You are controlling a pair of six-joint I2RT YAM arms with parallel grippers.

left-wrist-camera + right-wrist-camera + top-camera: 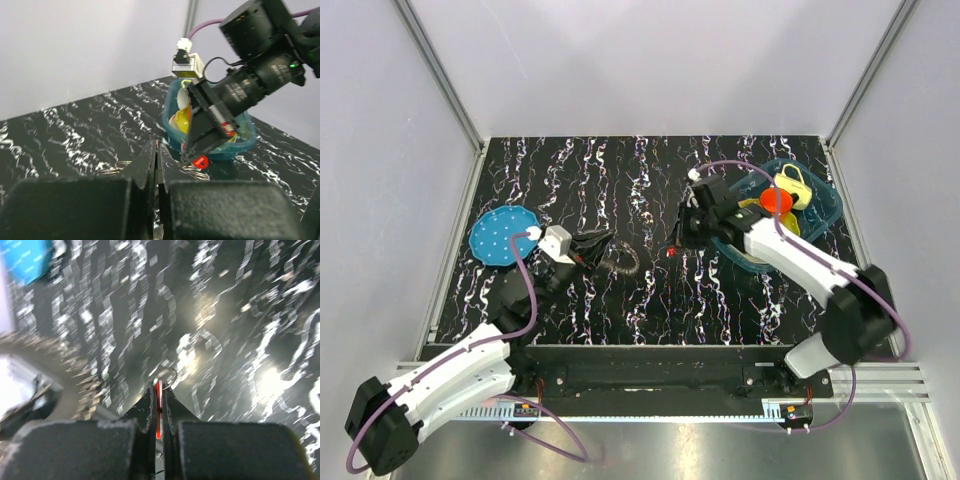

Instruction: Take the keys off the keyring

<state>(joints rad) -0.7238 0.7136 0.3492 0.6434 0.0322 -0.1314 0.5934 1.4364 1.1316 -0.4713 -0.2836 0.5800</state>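
The keys (632, 266) lie as a small grey toothed wreath on the black marbled table, threaded on the thin keyring (617, 258). My left gripper (608, 241) is shut, with its tips over the wreath's upper left edge. In the left wrist view metal loops (112, 167) show on both sides of my closed fingers (145, 165), and I see nothing between the jaws. My right gripper (678, 247) is shut on the small red piece (672, 252), just right of the wreath. The red piece shows between its jaws (158, 405) with a thin loop (169, 375) at the tips, and also in the left wrist view (200, 161).
A blue round disc (503, 235) lies at the left, behind my left arm. A teal bin (825, 205) at the back right holds an orange cup (776, 200) and a yellow item (792, 183); my right arm reaches over its near rim. White walls enclose the table.
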